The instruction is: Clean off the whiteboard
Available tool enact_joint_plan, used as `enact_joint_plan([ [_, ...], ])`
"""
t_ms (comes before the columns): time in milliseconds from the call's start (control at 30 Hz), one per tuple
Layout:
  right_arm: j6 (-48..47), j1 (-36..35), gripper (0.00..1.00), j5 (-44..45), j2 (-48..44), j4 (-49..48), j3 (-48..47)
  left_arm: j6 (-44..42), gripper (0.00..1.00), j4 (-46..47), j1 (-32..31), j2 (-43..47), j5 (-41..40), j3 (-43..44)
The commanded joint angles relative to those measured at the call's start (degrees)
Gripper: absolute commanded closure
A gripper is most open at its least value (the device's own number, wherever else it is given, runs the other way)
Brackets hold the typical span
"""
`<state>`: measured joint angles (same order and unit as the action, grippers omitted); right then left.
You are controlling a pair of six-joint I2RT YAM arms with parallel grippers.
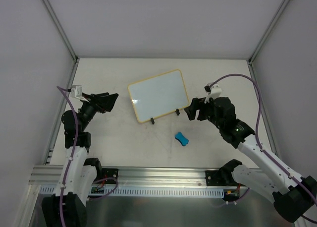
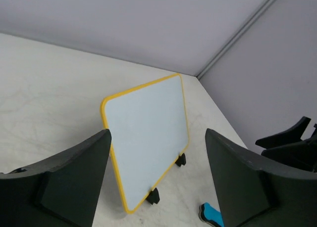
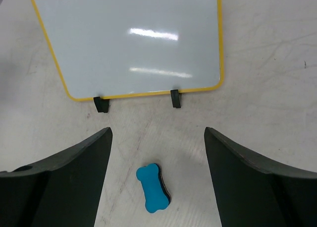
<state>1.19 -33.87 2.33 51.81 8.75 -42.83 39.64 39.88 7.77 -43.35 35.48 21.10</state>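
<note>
The whiteboard (image 1: 157,95), white with a yellow frame, stands tilted on two black clip feet (image 1: 152,121) at mid-table. Its face (image 3: 129,38) shows only light reflections, no marks. A small blue bone-shaped eraser (image 1: 182,138) lies flat on the table in front of the board, apart from it. My left gripper (image 1: 113,102) hovers left of the board, open and empty, facing the board (image 2: 148,138). My right gripper (image 1: 189,112) is open and empty at the board's near right corner. In the right wrist view the eraser (image 3: 154,187) lies below and between its open fingers (image 3: 74,172).
White walls with metal corner posts (image 1: 59,24) close in the table on three sides. A slotted metal rail (image 1: 158,180) runs along the near edge by the arm bases. The right gripper's fingers (image 2: 290,142) appear at the left wrist view's right edge.
</note>
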Motion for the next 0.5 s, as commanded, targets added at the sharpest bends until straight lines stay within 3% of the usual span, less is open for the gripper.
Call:
enact_joint_plan([
  [0, -0.75, 0.29, 0.2, 1.8, -5.91, -8.05, 5.36, -4.22, 0.2, -16.3, -0.56, 7.04, -9.02, -2.9],
  [100, -2.68, 0.29, 0.18, 3.82, -10.92, -11.56, 11.51, -4.57, 0.01, -20.36, -0.56, 12.84, -8.42, -6.15],
  [233, -1.37, 0.29, 0.02, 10.22, -15.94, -14.99, 19.51, -2.81, 0.01, -24.23, -0.65, 18.73, -10.61, -12.21],
  [467, 0.04, 0.38, 0.01, 10.5, -18.24, -23.42, 28.93, -4.91, 0.01, -23.88, -1.26, 23.49, -7.46, -16.97],
])
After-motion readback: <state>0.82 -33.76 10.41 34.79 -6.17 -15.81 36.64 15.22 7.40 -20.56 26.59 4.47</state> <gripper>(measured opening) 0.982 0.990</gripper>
